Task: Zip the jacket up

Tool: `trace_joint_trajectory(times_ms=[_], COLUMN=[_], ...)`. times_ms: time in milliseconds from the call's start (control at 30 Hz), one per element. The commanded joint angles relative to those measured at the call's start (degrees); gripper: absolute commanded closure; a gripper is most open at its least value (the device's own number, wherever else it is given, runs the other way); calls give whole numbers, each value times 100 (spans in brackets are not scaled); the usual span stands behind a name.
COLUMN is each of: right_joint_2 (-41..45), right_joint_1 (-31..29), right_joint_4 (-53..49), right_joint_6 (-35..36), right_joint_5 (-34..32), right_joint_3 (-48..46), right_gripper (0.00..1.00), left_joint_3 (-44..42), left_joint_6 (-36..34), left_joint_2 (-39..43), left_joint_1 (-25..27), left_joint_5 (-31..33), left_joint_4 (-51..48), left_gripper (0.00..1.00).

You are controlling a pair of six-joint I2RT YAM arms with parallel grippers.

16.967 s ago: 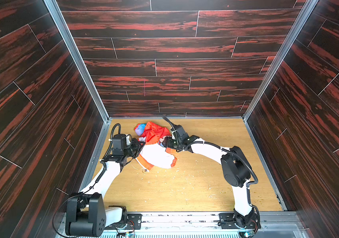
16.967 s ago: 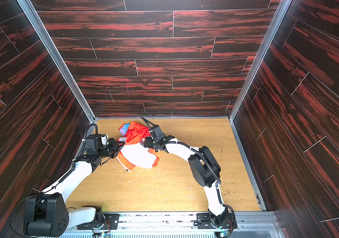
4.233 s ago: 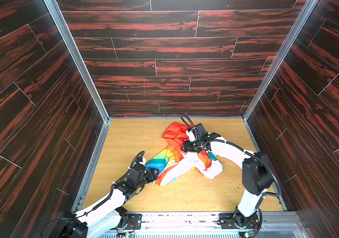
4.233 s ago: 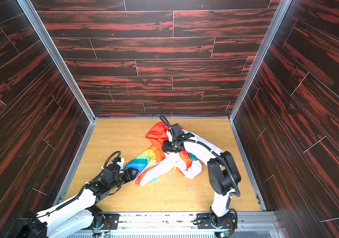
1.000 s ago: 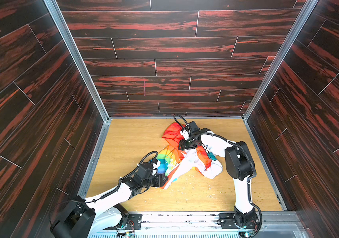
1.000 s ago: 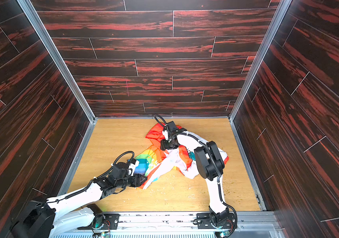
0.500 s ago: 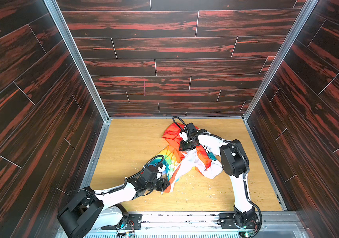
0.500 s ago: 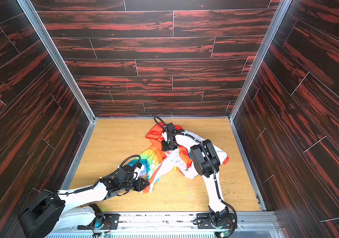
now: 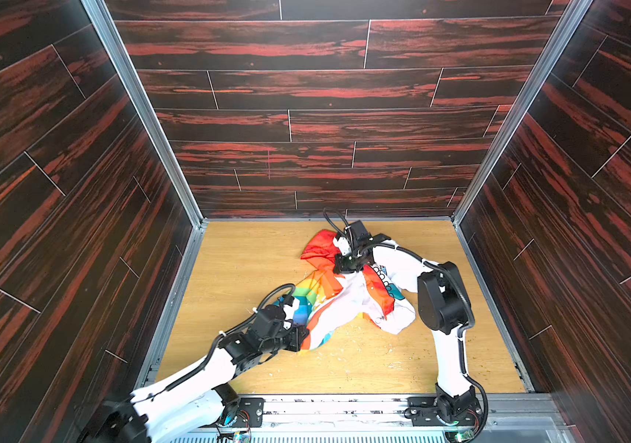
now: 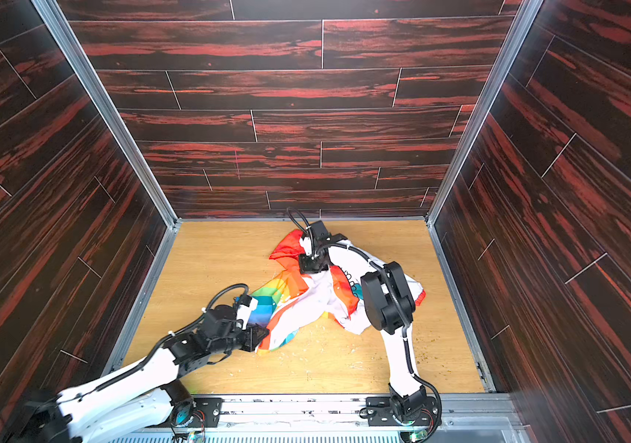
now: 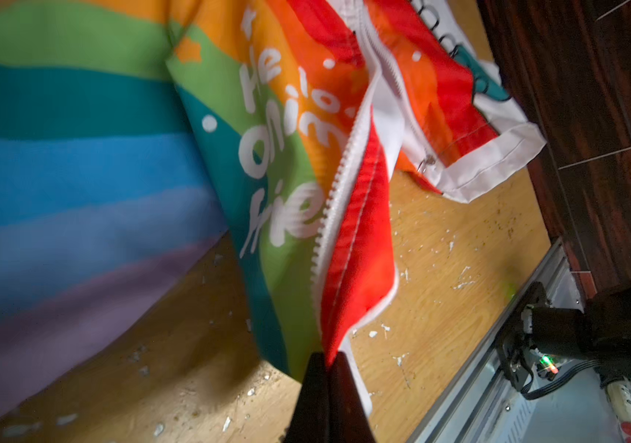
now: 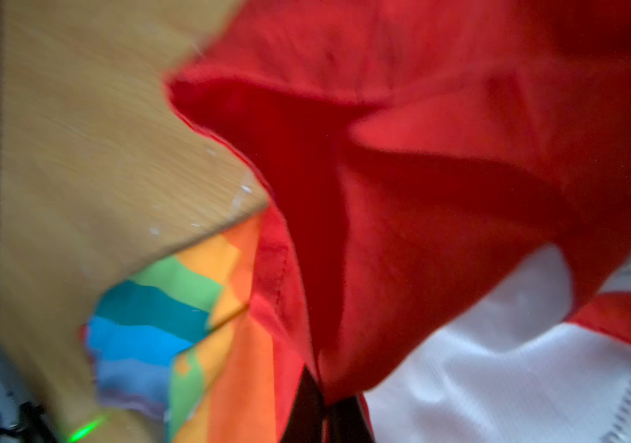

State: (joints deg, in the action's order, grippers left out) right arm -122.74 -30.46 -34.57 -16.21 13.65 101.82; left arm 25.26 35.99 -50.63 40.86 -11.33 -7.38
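The jacket lies open and crumpled on the wooden table, a little right of the middle and closer to the far wall than to the near rail. Its orange-red hood points to the far side; the rainbow half spreads toward the near left; the white half bunches up on the right, against the right arm's elbow.

The left gripper comes in low from the near left and meets the near bottom corner of the rainbow half. In the left wrist view its fingertips are pressed together on the red trim at that corner, just beside the end of a row of white zipper teeth; white lettering runs alongside those teeth. The second row of teeth sits on the other front edge, with a small metal pull near the white hem; the two rows lie apart, so the zip is undone.

The right gripper reaches down at the far end, where hood meets body. In the right wrist view its jaws are clamped shut on a fold of red cloth; that view is blurred, so it may be the hood's edge or the collar; I cannot tell which.

Pale flecks are scattered over the near part of the table.
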Motion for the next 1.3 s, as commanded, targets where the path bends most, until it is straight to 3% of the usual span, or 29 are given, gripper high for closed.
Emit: trace_joint_trajectory(times_ms=[0,100,200,400,500,633,733,833,967,1100,1200,1267], right_joint_2=[457,271,-209,-1901,-2478,-2593,-2468,-2195,-1740,-1082,-156,615], right_joint_1=[-3,-4,5,179,410,816,999,1089,1189,1200,1200,1199], right_joint_4=[-129,-189,-400,-1474,-1572,-1414,-1440,-1526,-1602,-1705,-1224,-694], right_joint_6=[-221,-418,-600,-807,-1030,-1185,-1051,-865,-733,-588,-592,-642], right_joint_5=[691,1197,1455,1790,2034,2045,1940,1801,1485,852,387,289], right_joint_3=[544,1229,2159,4825,5329,4876,4632,4481,4126,3409,2065,971], right_gripper=[100,100,100,100,97,80,63,52,46,47,49,48], left_joint_3=[407,618,949,1682,2156,3041,3586,3705,3624,3268,2773,2465], left_joint_6=[-52,-11,-27,-118,-133,-186,-127,-7,51,77,303,478], left_joint_2=[685,1122,1047,-441,-1347,-2565,-3353,-3634,-3502,-3013,-2709,-2588], left_joint_1=[10,18,22,27,112,604,1005,1243,1284,1277,1258,1185], left_joint_5=[667,1013,1186,778,585,378,40,-180,-180,456,1318,1562], left_joint_4=[-1100,-1373,-1553,-1462,-1234,-886,-471,113,352,131,71,97], left_gripper=[100,100,100,100,100,99,70,59,56,57,57,57])
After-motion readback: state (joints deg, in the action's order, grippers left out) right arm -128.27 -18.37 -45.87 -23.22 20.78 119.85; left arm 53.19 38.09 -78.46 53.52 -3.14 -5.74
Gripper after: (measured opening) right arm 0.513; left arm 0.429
